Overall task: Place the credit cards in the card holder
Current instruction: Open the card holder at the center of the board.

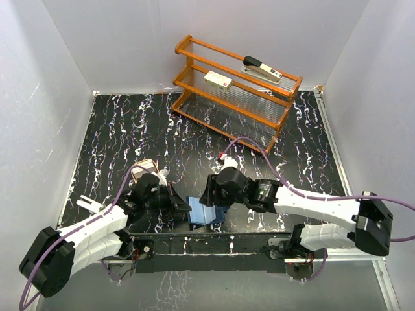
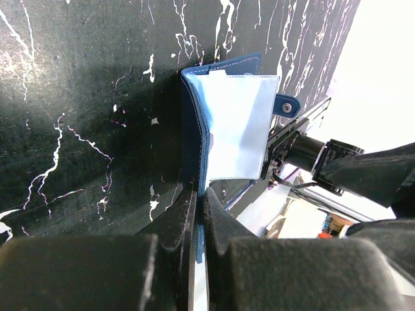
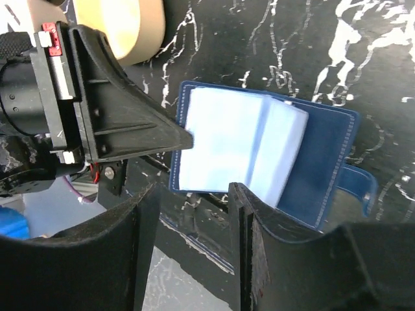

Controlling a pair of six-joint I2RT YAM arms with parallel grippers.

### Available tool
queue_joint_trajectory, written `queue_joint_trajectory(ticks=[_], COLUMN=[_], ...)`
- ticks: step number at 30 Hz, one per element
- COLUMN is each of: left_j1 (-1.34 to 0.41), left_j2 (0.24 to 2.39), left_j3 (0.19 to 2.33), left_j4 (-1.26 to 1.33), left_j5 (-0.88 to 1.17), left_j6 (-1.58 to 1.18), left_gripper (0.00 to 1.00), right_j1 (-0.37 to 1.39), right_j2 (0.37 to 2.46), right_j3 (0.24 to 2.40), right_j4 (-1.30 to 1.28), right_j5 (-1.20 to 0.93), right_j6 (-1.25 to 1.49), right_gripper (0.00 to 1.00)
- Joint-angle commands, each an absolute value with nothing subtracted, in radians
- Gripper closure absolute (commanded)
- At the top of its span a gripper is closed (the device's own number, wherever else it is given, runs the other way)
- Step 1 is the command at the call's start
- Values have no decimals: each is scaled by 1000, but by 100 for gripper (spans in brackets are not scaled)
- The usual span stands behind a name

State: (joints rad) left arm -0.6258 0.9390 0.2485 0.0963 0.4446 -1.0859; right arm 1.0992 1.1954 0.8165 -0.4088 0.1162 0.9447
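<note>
Navy leather shows low in the middle of the top view: the card holder (image 1: 206, 214) lies open on the marbled table (image 1: 117, 129), at its near edge between the two arms. The left gripper (image 1: 183, 208) meets it from the left, and the right gripper (image 1: 214, 193) hangs just above and behind it.

In the left wrist view the fingers are pinched narrow on the holder's near edge, a blue strip showing between them. The holder runs away up the frame. Its fold is on the left, its pale blue pockets (image 2: 237, 129) face up, and its snap tab (image 2: 285, 105) is at the right.

In the right wrist view that gripper's fingers stand apart and hold nothing, with the holder just past their tips, its long side across the frame. A tan tray (image 3: 117, 26) sits at the upper left. No credit card is plainly in view; a whitish corner at the pocket top may be one. The left arm looks the one to fetch.
</note>
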Motion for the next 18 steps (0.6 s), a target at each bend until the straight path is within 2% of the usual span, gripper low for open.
queue_joint_trajectory(ticks=[1,2,4,8,10,14,18], left_j1=[-631,-631,-631,-631,-631,-629,-628], left_j2=[936,935,916,841,813,780,814], left_j3=[260,267,290,374,430,544,655], left_j4=[79,64,7,-202,-314,-535,-703], left_j5=[463,453,421,282,198,10,-184], left_j6=[-1095,-1096,-1093,-1086,-1085,-1099,-1098], left_gripper=[100,100,93,57,47,33,27], right_j1=[1122,1124,1125,1132,1132,1136,1151], right_j2=[1257,1278,1322,1381,1393,1422,1455], right_j3=[798,795,787,785,778,792,829], right_j4=[-247,-240,-207,-212,-205,-230,-287], right_j5=[70,70,48,70,84,111,157], right_j6=[967,967,956,958,959,948,942], right_gripper=[56,56,55,52,52,46,43])
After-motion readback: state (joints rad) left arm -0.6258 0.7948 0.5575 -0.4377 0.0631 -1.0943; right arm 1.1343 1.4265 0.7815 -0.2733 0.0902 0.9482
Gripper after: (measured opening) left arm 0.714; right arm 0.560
